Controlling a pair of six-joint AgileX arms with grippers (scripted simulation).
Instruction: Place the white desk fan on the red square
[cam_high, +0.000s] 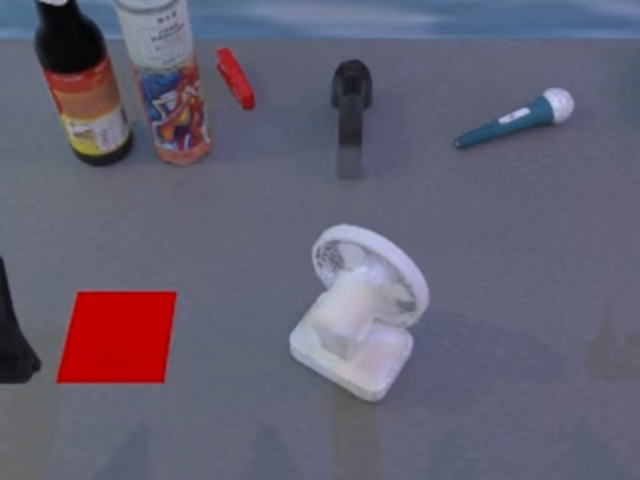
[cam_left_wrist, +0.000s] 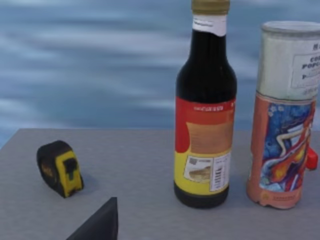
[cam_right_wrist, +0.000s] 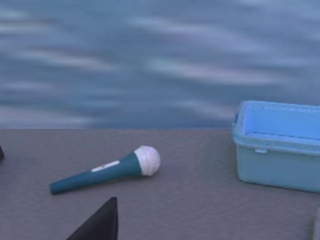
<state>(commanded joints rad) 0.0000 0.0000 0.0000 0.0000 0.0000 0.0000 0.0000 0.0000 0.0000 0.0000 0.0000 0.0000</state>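
The fan (cam_high: 358, 312) stands on the desk (cam_high: 500, 250) a little right of centre and toward the near edge, upright on its rounded square base, with the round grilled head tilted toward the far right. Nothing touches it. The red square (cam_high: 118, 336) lies flat well to its left, near the desk's left edge, and is bare.

The left tool (cam_high: 14, 335) shows only as a dark shape at the top view's left edge, just left of the square; a dark tip (cam_left_wrist: 97, 224) shows in the left wrist view, and whether it is released or clenched cannot be told. The right tool shows only as a dark tip (cam_right_wrist: 97, 224) in its wrist view; its state cannot be told either.

Along the far edge, from the left, stand a dark bottle (cam_high: 80, 85) and a printed can (cam_high: 165, 80), close together, then a small red clip (cam_high: 236, 78), a black handled object (cam_high: 350, 110) and a teal microphone (cam_high: 512, 118) lying flat. The left wrist view also shows a yellow-and-black tape measure (cam_left_wrist: 60, 168); the right wrist view a light blue tub (cam_right_wrist: 277, 145) beside the microphone.
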